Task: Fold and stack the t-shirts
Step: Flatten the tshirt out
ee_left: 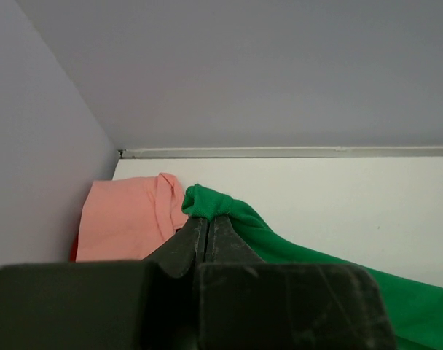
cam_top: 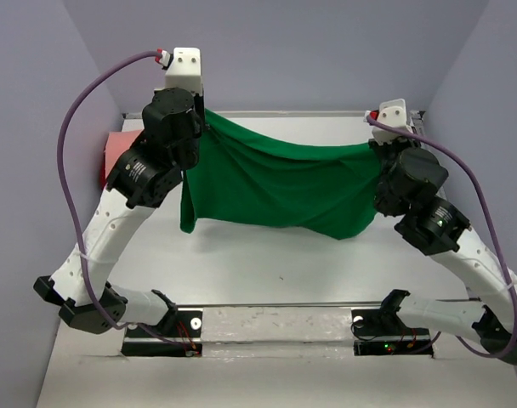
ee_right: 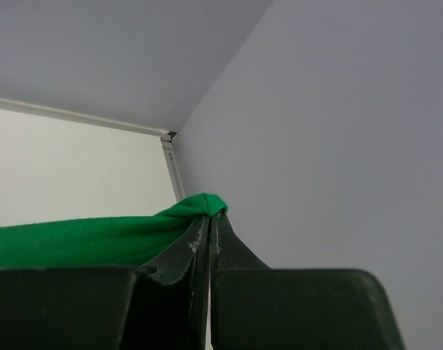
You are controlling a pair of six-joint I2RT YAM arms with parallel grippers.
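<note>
The bright green t-shirt point(cam_top: 280, 183) hangs spread between both arms above the table, sagging in the middle. My left gripper point(cam_top: 206, 127) is shut on its left top corner; the left wrist view shows the green bunch point(ee_left: 207, 203) pinched at the fingertips point(ee_left: 223, 235). My right gripper point(cam_top: 373, 146) is shut on its right top corner, seen in the right wrist view as green cloth point(ee_right: 76, 240) at the tips point(ee_right: 209, 217). The salmon pink t-shirt point(cam_top: 116, 155) lies at the far left by the wall, also in the left wrist view point(ee_left: 127, 222). A sliver of dark red point(ee_left: 73, 251) shows under it.
Grey walls close the table on the left point(cam_top: 37, 170), back point(cam_top: 309, 51) and right point(cam_top: 488, 102). The white table point(cam_top: 267, 263) lies below the hanging shirt. The arm bases point(cam_top: 275, 327) sit at the near edge. Purple cables point(cam_top: 67, 170) loop from each arm.
</note>
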